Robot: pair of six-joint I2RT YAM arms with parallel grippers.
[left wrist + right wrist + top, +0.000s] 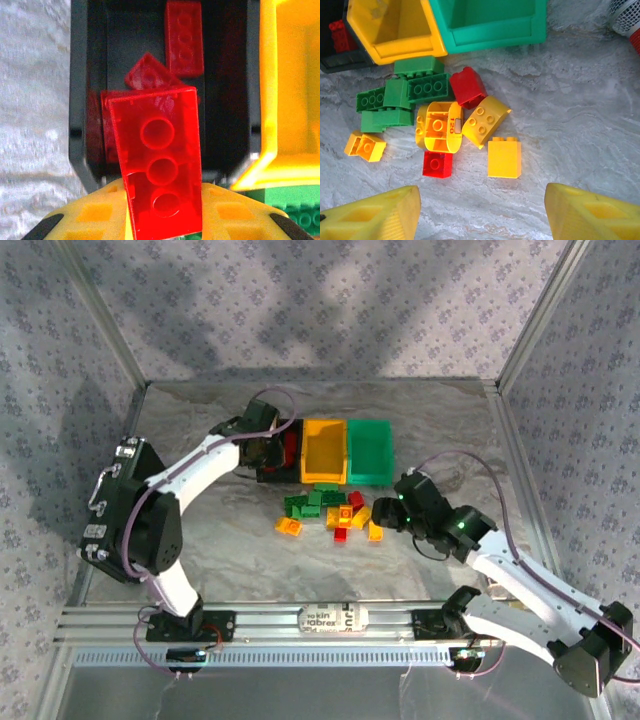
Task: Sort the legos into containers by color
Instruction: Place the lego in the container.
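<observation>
While right fingers (pixel 375 215) gape, left fingers (pixel 90 215) clench a red brick (pixel 157 165) pointing lengthwise into the black bin (pixel 80 100).

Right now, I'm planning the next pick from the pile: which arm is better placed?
Right. The right gripper hangs open over the pile; the left gripper is shut on a red brick over the black bin.

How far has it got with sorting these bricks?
A few red bricks lie in the black bin; the left gripper holds another red brick above it. The yellow bin and green bin look empty, and the pile of green, yellow and red bricks lies on the table.
</observation>
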